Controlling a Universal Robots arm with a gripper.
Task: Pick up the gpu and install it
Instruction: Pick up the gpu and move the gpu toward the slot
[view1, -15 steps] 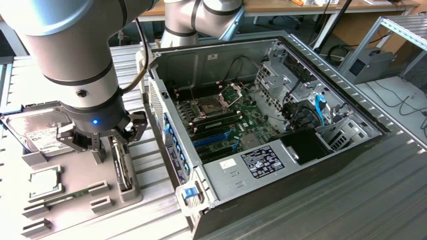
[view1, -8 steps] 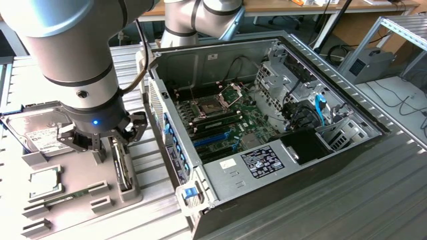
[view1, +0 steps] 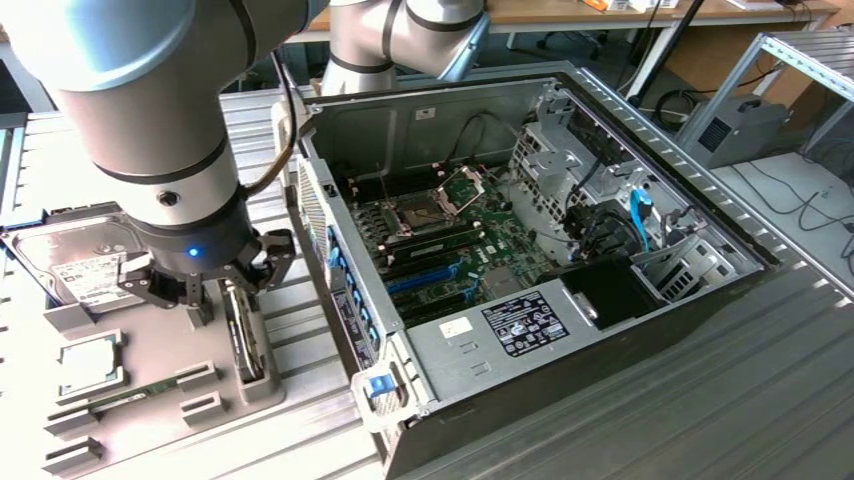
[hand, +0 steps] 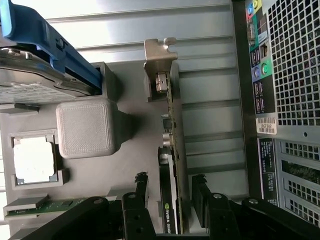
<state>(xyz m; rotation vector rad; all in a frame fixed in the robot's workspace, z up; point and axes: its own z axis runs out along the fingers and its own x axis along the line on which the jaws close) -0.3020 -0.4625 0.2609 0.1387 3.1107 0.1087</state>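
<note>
The robot's black 2-fingered claw (view1: 227, 298) hangs low over a grey moulded parts holder (view1: 254, 385) on the ribbed metal table (view1: 694, 400). This is at the exterior view's left, just beside the open grey computer case (view1: 441, 345).

The gpu (view1: 243, 335), a thin green circuit card with a dark cooler on 1 face, stands on its long edge in a slot of the holder. In the wrist view its pale metal end bracket (hand: 160, 55) is at the end of the card away from the claw (hand: 170, 192).

The claw is spread and straddles the gpu (hand: 175, 125), 1 finger (hand: 141, 192) on each side. A small gap shows on both sides, so nothing is gripped.

Also in the holder are a silver hard drive with a blue rail (hand: 35, 75), a square silver processor chip (hand: 32, 160) and a slim green memory stick (hand: 55, 206).
</note>
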